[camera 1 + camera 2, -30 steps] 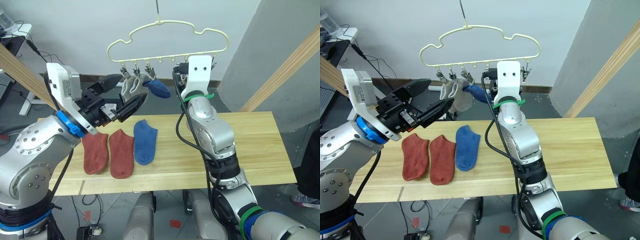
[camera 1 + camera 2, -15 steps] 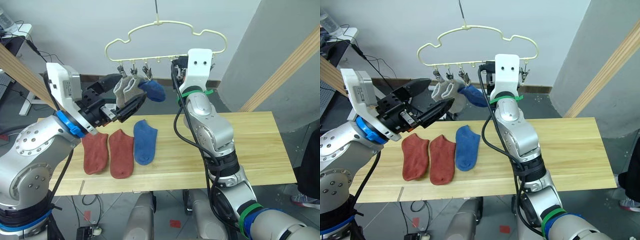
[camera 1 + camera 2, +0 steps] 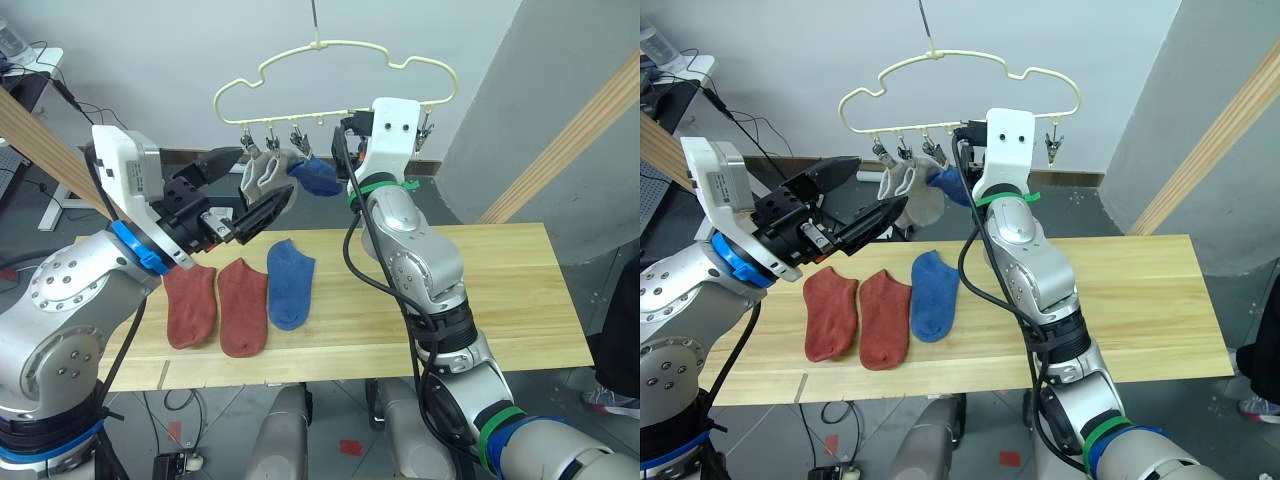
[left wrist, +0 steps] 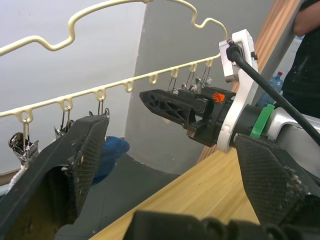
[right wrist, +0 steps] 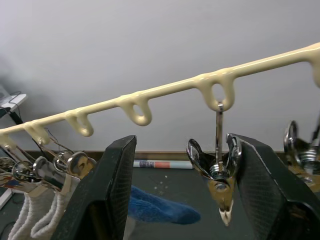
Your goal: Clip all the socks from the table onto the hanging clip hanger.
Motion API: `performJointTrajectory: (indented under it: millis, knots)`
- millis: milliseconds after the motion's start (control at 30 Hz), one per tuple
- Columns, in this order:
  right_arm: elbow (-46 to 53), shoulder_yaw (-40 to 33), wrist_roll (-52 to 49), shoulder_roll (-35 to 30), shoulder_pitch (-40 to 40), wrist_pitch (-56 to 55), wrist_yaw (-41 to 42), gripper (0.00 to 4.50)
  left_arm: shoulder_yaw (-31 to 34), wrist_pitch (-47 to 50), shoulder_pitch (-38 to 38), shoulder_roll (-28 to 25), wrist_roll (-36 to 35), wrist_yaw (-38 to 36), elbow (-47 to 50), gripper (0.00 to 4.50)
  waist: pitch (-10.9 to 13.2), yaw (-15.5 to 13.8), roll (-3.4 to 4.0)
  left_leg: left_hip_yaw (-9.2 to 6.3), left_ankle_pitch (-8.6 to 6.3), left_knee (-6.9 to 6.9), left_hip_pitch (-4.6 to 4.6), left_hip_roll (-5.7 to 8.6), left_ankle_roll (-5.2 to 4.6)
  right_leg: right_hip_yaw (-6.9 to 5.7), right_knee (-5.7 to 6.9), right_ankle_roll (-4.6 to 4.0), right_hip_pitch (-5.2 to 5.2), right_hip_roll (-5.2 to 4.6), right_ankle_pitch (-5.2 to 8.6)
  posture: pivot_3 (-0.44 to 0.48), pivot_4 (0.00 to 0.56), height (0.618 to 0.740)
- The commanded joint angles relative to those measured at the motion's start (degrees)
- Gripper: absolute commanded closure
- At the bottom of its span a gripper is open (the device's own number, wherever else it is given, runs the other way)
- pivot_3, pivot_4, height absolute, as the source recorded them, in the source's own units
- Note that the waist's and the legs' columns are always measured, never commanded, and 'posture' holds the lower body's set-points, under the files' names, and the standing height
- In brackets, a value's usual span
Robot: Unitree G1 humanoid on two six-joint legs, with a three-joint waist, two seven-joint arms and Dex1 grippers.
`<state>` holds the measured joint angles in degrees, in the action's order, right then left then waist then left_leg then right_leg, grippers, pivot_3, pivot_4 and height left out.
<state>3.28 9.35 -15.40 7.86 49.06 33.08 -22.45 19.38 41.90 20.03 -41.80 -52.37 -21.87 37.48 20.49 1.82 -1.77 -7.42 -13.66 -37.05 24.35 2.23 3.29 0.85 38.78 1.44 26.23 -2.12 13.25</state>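
The pale-yellow clip hanger [image 3: 335, 75] hangs above the table [image 3: 480, 290]. Two light grey socks [image 3: 262, 172] and a blue sock [image 3: 318, 178] hang from its left clips. Two rust-red socks [image 3: 190, 305] [image 3: 243, 305] and a blue sock [image 3: 289, 282] lie on the table's left part. My left gripper [image 3: 266, 172] is open and empty, level with the hanging grey socks. My right gripper [image 5: 180, 145] is raised to the clip row, open, with an empty metal clip [image 5: 220, 185] hanging between its fingers. Its black fingers [image 4: 170, 107] point toward the hung socks.
Wooden beams lean at the right [image 3: 560, 150] and at the far left [image 3: 40, 150]. A person's leg and shoe [image 3: 607, 400] stand past the table's right end. Further empty clips [image 3: 425, 125] hang at the hanger's right end. The table's right half is bare wood.
The hanger and its hung socks swung left and back. My right gripper moved slightly up and left along the clip row. The left arm stayed put.
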Motion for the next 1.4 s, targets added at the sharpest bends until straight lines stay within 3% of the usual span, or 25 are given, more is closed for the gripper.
performJointTrajectory:
  millis: [33,667,800,900,1033,1400]
  knots:
    - [2.1,0.9,-1.5,11.1,4.0,-1.9,-0.4,1.51,0.4,-1.3,-0.3,-0.3,0.4,0.0,2.2,0.00,0.0,0.0,0.00,0.00,0.00,0.00,0.00,0.00,0.00,-0.01,0.00,0.00,0.00,0.00,0.00,0.070,0.357,0.740]
    - [2.0,1.7,-3.1,10.2,4.1,-2.9,0.3,1.51,0.5,-1.6,-0.8,-0.3,0.6,-0.2,2.3,0.00,0.0,0.0,0.00,-0.01,0.00,0.00,0.00,0.00,0.00,0.00,0.00,0.00,0.00,0.00,0.00,0.068,0.351,0.740]
    - [1.9,1.7,-3.1,9.9,4.1,-2.9,0.4,2.45,0.4,-1.5,-0.8,-0.3,0.5,-0.2,2.2,0.00,0.0,0.0,0.00,-0.01,0.00,0.00,0.00,0.00,0.00,0.00,0.00,0.00,0.00,0.00,0.00,0.068,0.351,0.740]
    - [2.1,1.8,-3.0,9.9,4.1,-2.9,0.4,3.63,0.5,-1.4,-0.9,-0.2,0.4,-0.1,2.4,0.00,0.0,0.0,0.00,0.00,0.00,0.00,0.00,0.00,0.00,0.00,0.00,0.00,0.00,0.00,0.00,0.068,0.351,0.740]
    - [2.2,1.8,-2.9,9.8,4.1,-3.0,0.4,4.41,0.3,-1.4,-0.8,0.0,0.4,0.1,2.4,0.00,0.0,0.0,0.00,0.00,0.00,0.00,0.00,0.00,0.00,0.00,-0.01,0.00,0.01,0.00,0.00,0.067,0.350,0.740]
    - [2.7,0.5,-5.9,7.9,3.6,-1.1,4.0,4.49,-0.4,-1.3,-1.7,-1.1,2.5,-0.6,2.3,0.00,0.0,0.0,0.00,0.01,0.00,0.01,0.00,0.00,0.00,0.01,0.00,0.00,0.02,0.00,0.00,0.071,0.357,0.740]
